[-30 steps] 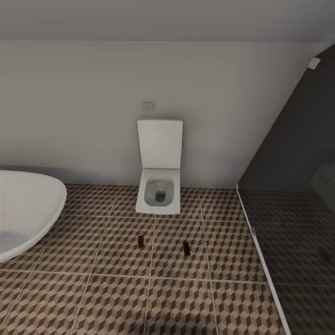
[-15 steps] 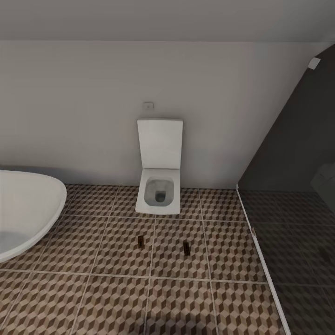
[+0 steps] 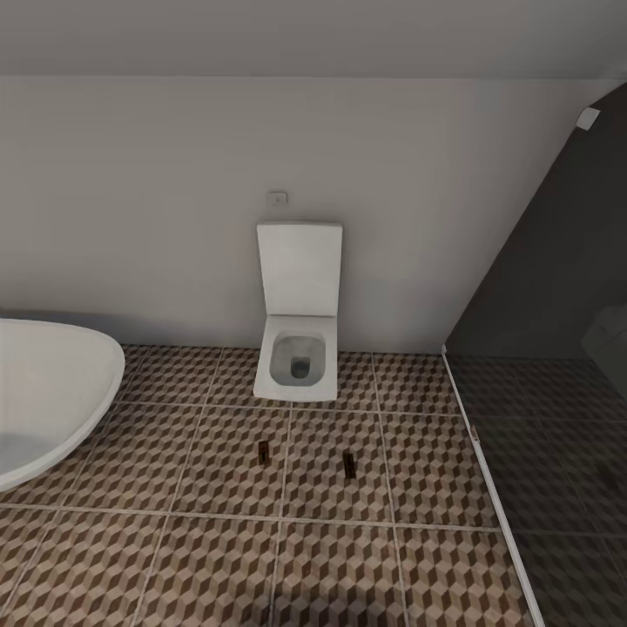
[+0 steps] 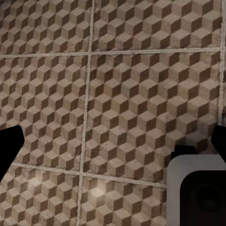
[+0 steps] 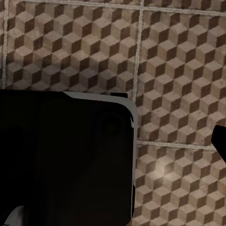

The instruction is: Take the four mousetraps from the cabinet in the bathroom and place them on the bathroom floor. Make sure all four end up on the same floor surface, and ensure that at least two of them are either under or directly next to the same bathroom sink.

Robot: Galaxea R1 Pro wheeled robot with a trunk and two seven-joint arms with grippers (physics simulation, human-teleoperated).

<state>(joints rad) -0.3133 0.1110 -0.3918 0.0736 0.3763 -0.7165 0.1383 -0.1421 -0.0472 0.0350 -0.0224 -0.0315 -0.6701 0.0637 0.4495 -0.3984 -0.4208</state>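
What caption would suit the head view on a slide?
Two mousetraps lie on the patterned floor before the toilet, bathtub at left.

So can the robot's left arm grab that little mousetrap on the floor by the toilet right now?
Probably not yet. The left mousetrap lies well ahead on the bathroom floor, in front of the toilet. The left wrist camera looks down at bare tiles, no trap between the fingers. Nothing blocks the way; the robot likely must roll closer.
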